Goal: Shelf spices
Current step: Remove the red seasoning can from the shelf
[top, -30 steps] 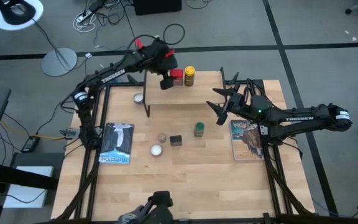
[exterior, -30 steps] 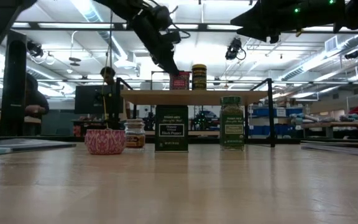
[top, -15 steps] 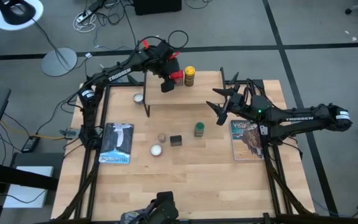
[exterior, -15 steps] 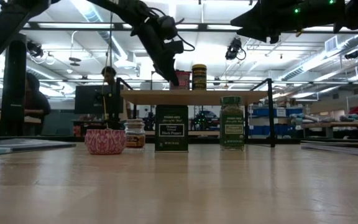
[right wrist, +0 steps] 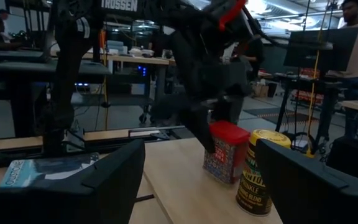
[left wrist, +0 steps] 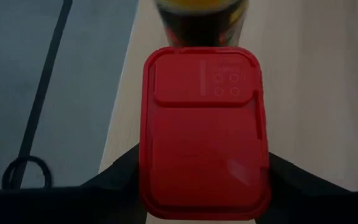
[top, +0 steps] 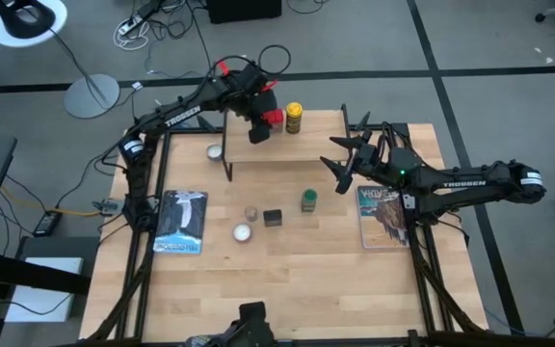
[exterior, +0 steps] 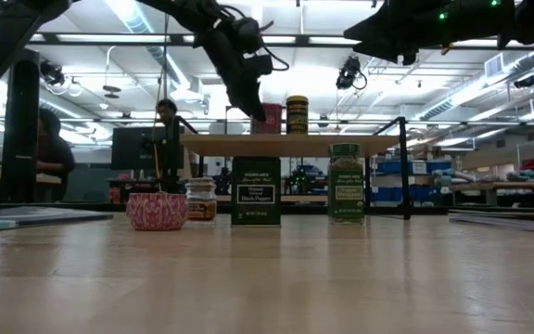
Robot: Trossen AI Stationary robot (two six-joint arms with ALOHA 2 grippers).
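My left gripper (top: 263,123) is over the far part of the shelf (top: 297,146) and shut on the red tin (top: 276,117). The tin's red lid (left wrist: 204,124) fills the left wrist view. The yellow jar (top: 294,118) stands on the plank right beside the tin. The black tin (top: 273,218), green-capped jar (top: 308,200) and brownish jar (top: 251,212) stand on the tabletop in front of the shelf. My right gripper (top: 338,159) hovers open near the shelf's right end and touches nothing. My left gripper has the red tin between its two fingers (left wrist: 114,180), one on each side wall just below the lid's edge (left wrist: 146,168). The fingers come from above, pointing down with a slant. The lid hides the fingertips. The tin stands upright with its base (right wrist: 219,177) on the plank.
Two small silver discs lie on the table, one beside the shelf's left leg (top: 215,151) and one near the brownish jar (top: 242,231). Flat books lie at the left (top: 179,222) and right (top: 385,214). A pink patterned bowl-like thing (exterior: 156,211) shows in the low view. People stand in the room behind.
My left arm's wrist has turned above the shelf. Its gripper dipped beside the red tin and then closed on it. The tin has shifted slightly next to the yellow jar.
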